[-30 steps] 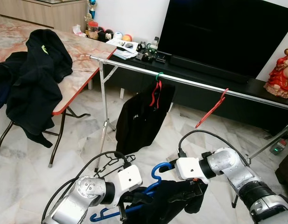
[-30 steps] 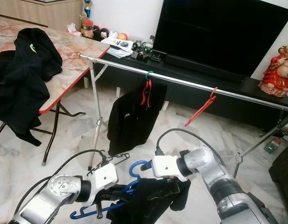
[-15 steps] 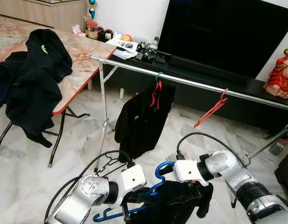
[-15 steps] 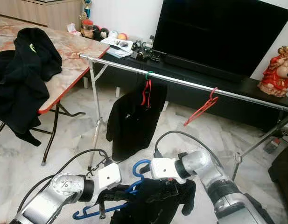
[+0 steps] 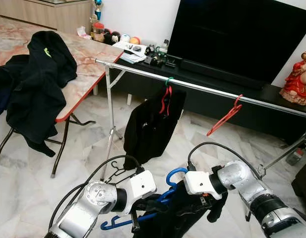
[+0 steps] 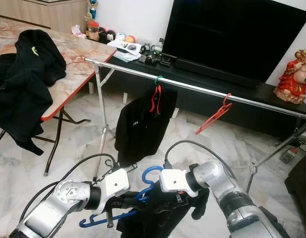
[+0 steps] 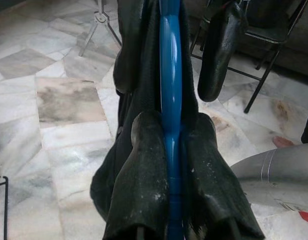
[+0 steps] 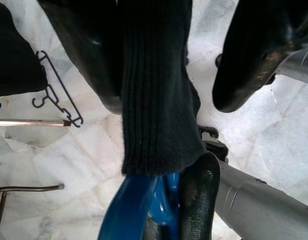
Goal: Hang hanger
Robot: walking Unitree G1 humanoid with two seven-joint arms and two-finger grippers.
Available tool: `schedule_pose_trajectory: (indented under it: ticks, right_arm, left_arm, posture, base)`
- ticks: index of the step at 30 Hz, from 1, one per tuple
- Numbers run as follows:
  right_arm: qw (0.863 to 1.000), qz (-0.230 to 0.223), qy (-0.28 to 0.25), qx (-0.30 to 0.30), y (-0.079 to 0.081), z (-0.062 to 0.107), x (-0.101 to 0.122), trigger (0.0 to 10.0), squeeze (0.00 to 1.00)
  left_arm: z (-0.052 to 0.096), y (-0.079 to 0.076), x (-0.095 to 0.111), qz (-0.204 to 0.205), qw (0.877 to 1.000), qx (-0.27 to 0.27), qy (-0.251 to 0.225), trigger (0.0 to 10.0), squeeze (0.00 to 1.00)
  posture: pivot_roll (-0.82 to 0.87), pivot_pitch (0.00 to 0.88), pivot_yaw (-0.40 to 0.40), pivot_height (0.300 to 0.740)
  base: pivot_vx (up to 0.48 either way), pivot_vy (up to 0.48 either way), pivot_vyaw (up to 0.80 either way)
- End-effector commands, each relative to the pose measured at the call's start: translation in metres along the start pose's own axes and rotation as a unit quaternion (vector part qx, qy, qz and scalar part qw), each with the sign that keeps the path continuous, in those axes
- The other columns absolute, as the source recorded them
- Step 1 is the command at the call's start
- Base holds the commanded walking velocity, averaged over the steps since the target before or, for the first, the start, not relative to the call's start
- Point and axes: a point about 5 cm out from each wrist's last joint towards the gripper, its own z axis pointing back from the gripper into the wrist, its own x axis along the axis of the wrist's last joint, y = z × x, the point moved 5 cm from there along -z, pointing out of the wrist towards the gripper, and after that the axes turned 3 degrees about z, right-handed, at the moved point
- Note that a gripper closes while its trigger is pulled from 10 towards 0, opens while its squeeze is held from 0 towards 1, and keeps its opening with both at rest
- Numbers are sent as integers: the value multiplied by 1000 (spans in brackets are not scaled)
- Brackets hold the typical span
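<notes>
A blue hanger [image 5: 175, 173] carrying a black garment [image 5: 185, 218] is held low in front of me, below the metal clothes rail [image 5: 202, 88]. My left gripper [image 7: 171, 135] is shut on the hanger's blue bar, one finger on each side. My right gripper [image 8: 168, 102] is at the garment near the hook. It stands open, with the garment's ribbed cuff [image 8: 158, 115] hanging between its fingers against one of them. On the rail hang a red hanger with a black top [image 5: 152, 124] and an empty red hanger [image 5: 224, 116].
A folding table [image 5: 91, 59] with black clothes stands at the left. The rail's stand leg [image 5: 110, 124] is just ahead, with a black wire hanger [image 5: 115, 171] on the marble floor by it. A TV [image 5: 242, 34] and a red figurine [image 5: 297, 72] are behind the rail.
Both grippers and the blue hanger have stayed at about the same height. The black garment now hangs down more steeply between the arms.
</notes>
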Motion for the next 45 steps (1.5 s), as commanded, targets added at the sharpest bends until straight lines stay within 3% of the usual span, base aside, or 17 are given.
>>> schedule_pose_trajectory:
  ticks: [1, 35, 36, 37, 45]
  right_arm:
    - [1000, -5, -1, 5, 2, 1, -1, 0, 0]
    - [999, 2, -20, 35, 8, -4, 6, 0, 0]
    - [999, 2, -21, 35, 8, -4, 6, 0, 0]
    - [999, 2, -22, 35, 8, -4, 6, 0, 0]
    - [999, 0, -13, 30, 8, -4, 3, 0, 0]
  left_arm:
    - [-1, -2, 31, -24, 998, -9, -51, 10000, 0]
    - [-1, 7, 35, -46, 998, 2, -49, 10000, 0]
    - [-1, 6, 36, -46, 998, 0, -50, 10000, 24]
    - [0, 5, 35, -44, 998, -8, -49, 10000, 1000]
    - [12, 7, 23, -41, 999, -18, -22, 10000, 1000]
  posture:
    - [216, 0, -212, 740]
    - [216, 0, -215, 740]
    - [216, 0, -214, 740]
    - [216, 0, -215, 740]
    - [215, 0, -214, 740]
  base:
    - [0, 0, 0]
    - [0, 0, 0]
    - [0, 0, 0]
    - [0, 0, 0]
    - [0, 0, 0]
